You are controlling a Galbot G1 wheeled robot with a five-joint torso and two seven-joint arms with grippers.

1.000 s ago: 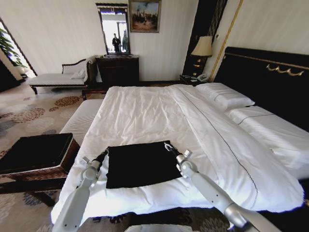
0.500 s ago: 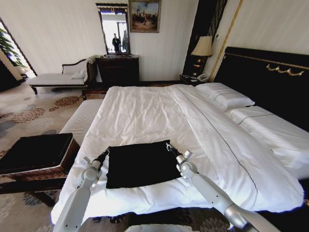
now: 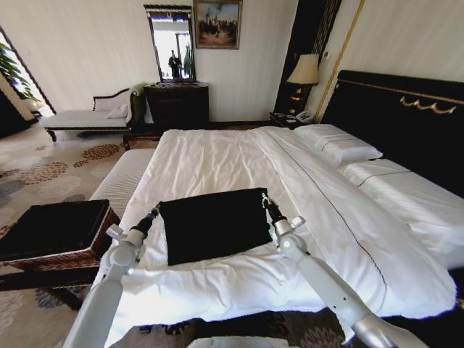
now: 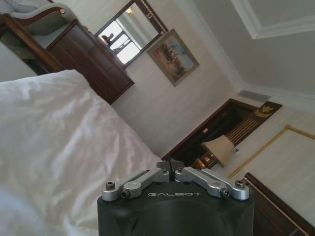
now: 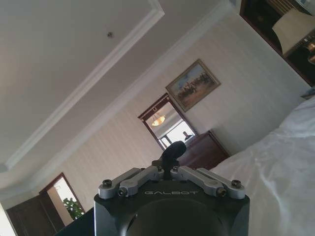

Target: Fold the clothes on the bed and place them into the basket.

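The clothes (image 3: 214, 226), a black shirt folded into a rectangle, hang just above the near part of the white bed (image 3: 217, 156). My left gripper (image 3: 154, 212) is at the shirt's far left corner and my right gripper (image 3: 265, 200) at its far right corner. Each gripper is shut on its corner, and both point forward. In the wrist views the left gripper (image 4: 170, 163) and the right gripper (image 5: 172, 151) show their fingers pressed together. The dark wicker basket (image 3: 103, 230) with its black lining stands on a low dark wooden bench left of the bed, beside my left arm.
A white striped bench (image 3: 125, 180) runs along the bed's left side beyond the basket. The black headboard (image 3: 406, 123) and pillows (image 3: 337, 143) are on the right. A dark dresser (image 3: 177, 105), a chaise (image 3: 90, 116) and a lamp (image 3: 304, 70) line the far wall.
Both grippers have risen and moved away from me with the shirt's far corners. The folded shirt has come up off the sheet and shifted farther onto the bed.
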